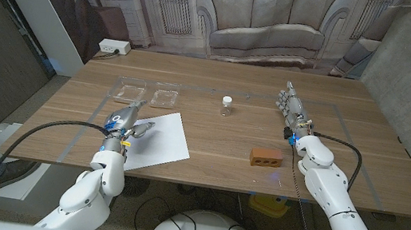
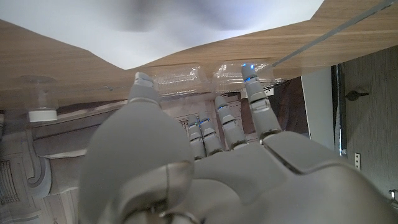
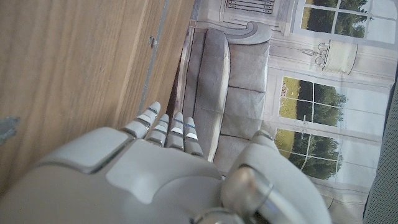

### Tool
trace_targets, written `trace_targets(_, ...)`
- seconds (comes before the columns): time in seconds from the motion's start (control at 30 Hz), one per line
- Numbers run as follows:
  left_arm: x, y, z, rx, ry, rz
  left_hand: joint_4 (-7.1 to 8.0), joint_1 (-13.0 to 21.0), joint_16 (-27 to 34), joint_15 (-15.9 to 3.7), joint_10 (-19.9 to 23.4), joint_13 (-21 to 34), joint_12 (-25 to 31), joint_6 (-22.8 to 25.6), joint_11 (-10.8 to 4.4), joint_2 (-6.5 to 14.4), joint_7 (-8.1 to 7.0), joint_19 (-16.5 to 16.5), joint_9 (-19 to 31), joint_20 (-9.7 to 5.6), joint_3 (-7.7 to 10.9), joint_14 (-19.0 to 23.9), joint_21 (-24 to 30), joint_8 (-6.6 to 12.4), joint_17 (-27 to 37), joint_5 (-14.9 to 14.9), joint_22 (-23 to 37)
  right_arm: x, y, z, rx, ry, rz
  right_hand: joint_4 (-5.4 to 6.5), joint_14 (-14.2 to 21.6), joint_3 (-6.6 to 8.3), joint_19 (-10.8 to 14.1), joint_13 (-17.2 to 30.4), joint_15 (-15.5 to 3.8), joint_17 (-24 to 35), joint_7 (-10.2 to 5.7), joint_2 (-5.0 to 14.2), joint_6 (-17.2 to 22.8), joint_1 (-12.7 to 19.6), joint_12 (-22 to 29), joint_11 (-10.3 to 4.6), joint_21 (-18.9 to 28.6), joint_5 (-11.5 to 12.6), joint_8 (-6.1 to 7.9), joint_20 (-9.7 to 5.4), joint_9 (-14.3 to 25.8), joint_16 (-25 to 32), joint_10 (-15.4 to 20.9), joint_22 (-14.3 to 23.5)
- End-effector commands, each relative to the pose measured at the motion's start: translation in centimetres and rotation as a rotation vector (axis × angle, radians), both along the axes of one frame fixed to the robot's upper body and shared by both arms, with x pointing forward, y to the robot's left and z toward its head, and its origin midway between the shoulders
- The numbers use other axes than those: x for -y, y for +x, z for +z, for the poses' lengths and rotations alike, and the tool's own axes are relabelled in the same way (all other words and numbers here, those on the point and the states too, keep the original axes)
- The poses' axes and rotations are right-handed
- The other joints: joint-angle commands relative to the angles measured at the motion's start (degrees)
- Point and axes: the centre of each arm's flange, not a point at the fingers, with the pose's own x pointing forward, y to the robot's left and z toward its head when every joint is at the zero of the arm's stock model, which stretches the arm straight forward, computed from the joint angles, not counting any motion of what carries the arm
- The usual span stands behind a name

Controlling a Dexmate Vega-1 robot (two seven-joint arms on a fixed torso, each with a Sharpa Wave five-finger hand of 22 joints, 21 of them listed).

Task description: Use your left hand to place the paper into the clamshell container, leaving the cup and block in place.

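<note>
We see the paper (image 1: pixel 148 134) lying flat on the table (image 1: pixel 214 165), just short of the open clamshell container (image 1: pixel 148 92), so the placing is all left to do; our left hand (image 1: pixel 126 120) hovers over its far left corner, fingers (image 2: pixel 258 102) apart, holding nothing.

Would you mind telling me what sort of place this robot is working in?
Probably a lab or test room dressed as a living room: the sofa and windows look like a printed backdrop behind a wooden table, with a power strip on its back left corner and cables under the table.
</note>
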Motion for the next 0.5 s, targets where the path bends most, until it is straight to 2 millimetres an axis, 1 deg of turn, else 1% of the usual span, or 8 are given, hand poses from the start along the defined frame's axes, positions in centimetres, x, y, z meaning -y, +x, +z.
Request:
trace_targets(0.03,1.2,0.1,-0.1,-0.033,0.094,0.063,0.29,-1.0,0.1,-1.12,-0.4,0.2,-0.1,-0.4,-0.19,-0.5,-0.17,-1.0,0.0,0.2,-0.79,-0.6,-0.6,-0.02,0.1,0.3,0.0,-0.1,0.1,-0.1,-0.001,0.002,-0.002,-0.36,0.2,-0.05,0.6,0.2,0.14,0.3,-0.26,0.45,0.3,0.1,-0.1,-0.06,-0.2,-0.1,0.06,-0.31,0.2,-0.3,0.1,0.2)
trace_targets(0.27,2.0,0.3,-0.8,-0.03,0.115,0.071,0.51,-1.5,0.3,-1.24,-0.1,0.2,0.1,-0.2,-0.5,-0.7,-0.48,-1.6,0.0,0.22,-1.11,-0.6,-0.8,0.15,0.1,0.5,0.1,-0.1,0.1,0.0,-0.004,0.005,-0.002,-0.39,0.3,-0.11,0.5,0.2,0.21,0.3,-0.26,0.45,0.4,0.1,-0.1,-0.05,-0.3,-0.1,0.07,-0.2,0.2,-0.2,0.1,0.2)
trace_targets(0.37,2.3,0.5,-1.4,-0.027,0.103,0.069,0.6,-1.7,0.4,-1.29,0.0,0.2,0.2,0.1,-0.5,-0.8,-0.61,-2.5,0.0,0.14,-1.23,-0.6,-1.1,0.29,0.1,0.7,0.1,0.0,0.1,-0.1,-0.001,-0.004,0.0,-0.4,0.3,-0.12,0.5,0.2,0.17,0.3,-0.25,0.45,0.4,0.1,-0.1,-0.2,-0.4,-0.1,0.08,-0.18,0.2,-0.2,0.1,0.2)
trace_targets(0.5,2.8,0.8,-2.3,-0.023,0.094,0.057,0.64,-1.8,0.4,-1.42,0.2,0.2,0.3,0.2,-0.54,-0.8,-0.84,-2.9,0.0,0.14,-1.3,-0.6,-1.2,0.37,0.1,0.8,0.1,0.1,0.0,-0.2,-0.006,-0.001,-0.002,-0.41,0.3,-0.14,0.5,0.2,0.18,0.3,-0.28,0.45,0.3,0.1,-0.1,-0.16,-0.4,-0.1,0.05,-0.18,0.2,-0.2,0.2,0.2)
